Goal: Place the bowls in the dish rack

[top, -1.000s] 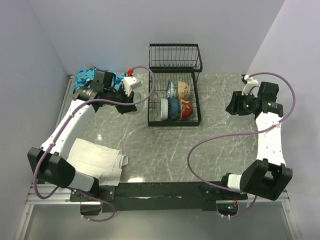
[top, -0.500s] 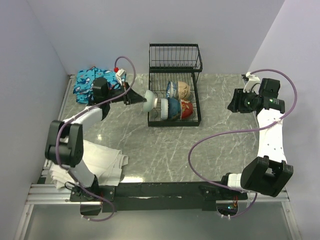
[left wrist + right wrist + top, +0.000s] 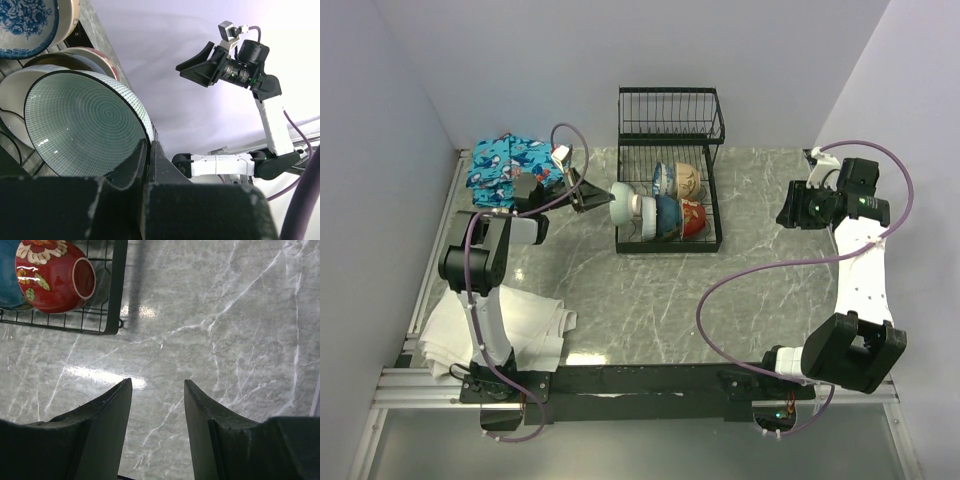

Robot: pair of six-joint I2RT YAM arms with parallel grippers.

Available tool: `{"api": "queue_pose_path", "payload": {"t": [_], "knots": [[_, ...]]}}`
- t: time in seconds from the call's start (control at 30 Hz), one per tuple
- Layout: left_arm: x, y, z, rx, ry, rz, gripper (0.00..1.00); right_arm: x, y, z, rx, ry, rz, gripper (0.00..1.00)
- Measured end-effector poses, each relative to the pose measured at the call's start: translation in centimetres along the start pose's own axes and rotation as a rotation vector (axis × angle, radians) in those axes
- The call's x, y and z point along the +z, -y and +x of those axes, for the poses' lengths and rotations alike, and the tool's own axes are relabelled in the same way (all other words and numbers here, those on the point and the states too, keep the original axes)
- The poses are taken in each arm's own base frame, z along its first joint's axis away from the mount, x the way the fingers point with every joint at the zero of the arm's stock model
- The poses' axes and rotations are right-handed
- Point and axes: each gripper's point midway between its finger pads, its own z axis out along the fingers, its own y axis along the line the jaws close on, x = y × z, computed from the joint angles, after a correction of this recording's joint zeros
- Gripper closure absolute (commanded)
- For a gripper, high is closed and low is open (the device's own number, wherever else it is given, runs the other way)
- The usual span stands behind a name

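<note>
The black wire dish rack (image 3: 707,205) stands at the back middle of the marble table. Several bowls stand on edge inside it: a white one (image 3: 645,213), a blue one (image 3: 667,215), a red flowered one (image 3: 693,218), and behind them a blue-and-white one (image 3: 665,180) and a cream one (image 3: 689,182). My left gripper (image 3: 594,197) is shut on the rim of a pale green bowl (image 3: 620,203), held on edge at the rack's left side. The left wrist view shows its ringed green inside (image 3: 85,125) pinched between my fingers (image 3: 135,160). My right gripper (image 3: 157,385) hangs open over bare table, right of the rack (image 3: 118,290).
A blue patterned cloth (image 3: 505,160) lies at the back left corner. A white towel (image 3: 515,320) is spread at the near left beside the left arm's base. Walls close in the table at the back and on both sides.
My left arm has moved a little and turned its gripper, keeping the pale green bowl at the rack's left side. The right arm has barely moved.
</note>
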Motion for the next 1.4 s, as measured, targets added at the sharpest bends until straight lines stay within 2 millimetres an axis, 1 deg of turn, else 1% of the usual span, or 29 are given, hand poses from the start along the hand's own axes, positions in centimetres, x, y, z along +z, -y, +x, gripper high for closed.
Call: {"api": "queue_pose_path", "payload": {"t": [0.33,0.6,0.77,0.93,1.17,1.4], "knots": [[-0.1,-0.9,0.0,-0.002,0.002,-0.012,0.99,0.3,0.2,0.0,0.0,-0.013,0.004,0.46],[0.0,-3.2,0.1,-0.008,-0.001,-0.068,0.99,0.5,0.0,0.0,-0.007,-0.018,-0.001,0.46],[0.6,-4.6,-0.2,-0.001,-0.003,-0.096,0.99,0.7,0.0,-0.1,-0.006,-0.025,-0.004,0.46],[1.2,-5.8,0.1,0.003,-0.008,-0.124,0.99,0.8,-0.1,0.0,-0.007,-0.028,-0.005,0.46],[2.4,-6.5,1.2,-0.03,-0.031,-0.106,0.99,0.8,0.0,0.0,-0.009,-0.03,-0.001,0.46],[2.7,-6.5,0.9,-0.081,-0.01,-0.045,0.99,1.2,0.1,0.2,-0.015,-0.055,0.002,0.46]]}}
